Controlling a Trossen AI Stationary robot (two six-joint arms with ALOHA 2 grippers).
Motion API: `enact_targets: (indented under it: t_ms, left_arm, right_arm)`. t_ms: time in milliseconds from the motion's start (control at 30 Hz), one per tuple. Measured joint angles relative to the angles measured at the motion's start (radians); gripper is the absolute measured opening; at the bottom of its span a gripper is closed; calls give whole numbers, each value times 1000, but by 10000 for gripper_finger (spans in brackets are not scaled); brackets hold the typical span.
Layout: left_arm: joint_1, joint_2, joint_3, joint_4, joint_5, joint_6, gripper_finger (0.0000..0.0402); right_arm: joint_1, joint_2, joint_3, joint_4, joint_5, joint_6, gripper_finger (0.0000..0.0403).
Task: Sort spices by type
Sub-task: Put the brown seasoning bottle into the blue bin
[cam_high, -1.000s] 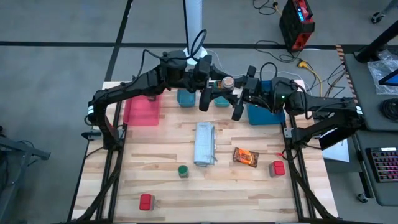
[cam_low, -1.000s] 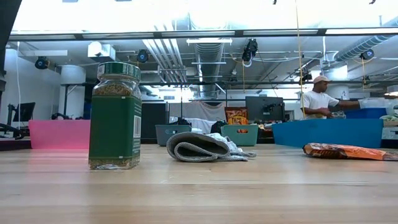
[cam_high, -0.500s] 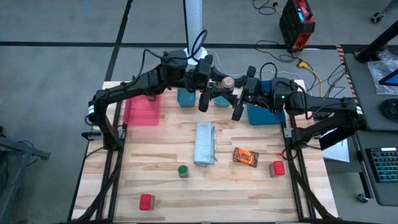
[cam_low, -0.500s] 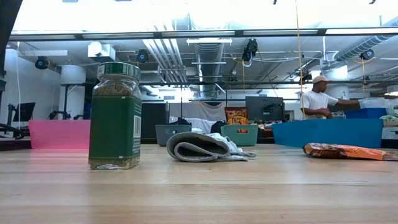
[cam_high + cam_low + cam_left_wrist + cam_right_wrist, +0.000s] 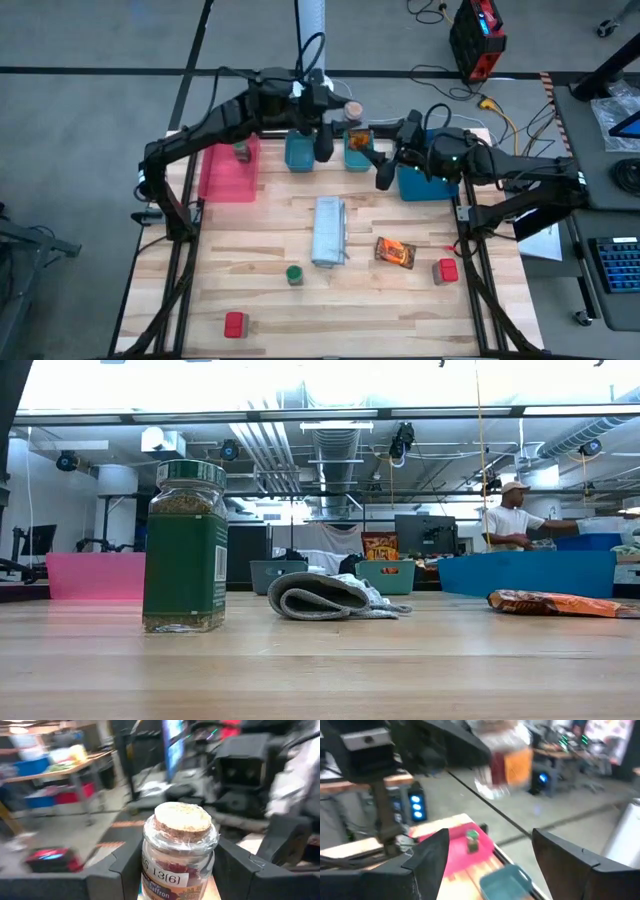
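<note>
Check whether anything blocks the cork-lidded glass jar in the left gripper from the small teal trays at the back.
Nothing visible blocks it. The left gripper holds the cork-lidded glass jar over the table's back edge, by the two teal trays. The open right gripper hangs close beside them, and an orange packet stands in the right-hand one.

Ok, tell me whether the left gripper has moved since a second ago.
Yes. In the high view the left gripper, shut on the cork-lidded jar, has shifted toward the table's far edge, from between the teal trays and the blue tray to beyond them.
</note>
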Motion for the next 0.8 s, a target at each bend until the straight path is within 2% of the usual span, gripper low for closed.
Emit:
enact_targets:
  t_ms: [167, 233, 367, 500, 800]
  left_arm:
    - [0, 0, 53, -165, -216, 125, 174]
    - [0, 3, 55, -218, -263, 139, 174]
    - [0, 12, 35, -271, -279, 128, 174]
    - [-6, 23, -3, -278, -272, 89, 174]
    - [-14, 54, -1, -271, -279, 74, 174]
  right_arm:
    - [0, -37, 20, -140, 151, 192, 261]
    - [0, -41, 48, -169, 163, 245, 257]
    - [-3, -11, 130, -172, 125, 337, 258]
    - [-11, 59, 229, -217, 76, 411, 274]
    - [-64, 251, 504, -601, 41, 582, 329]
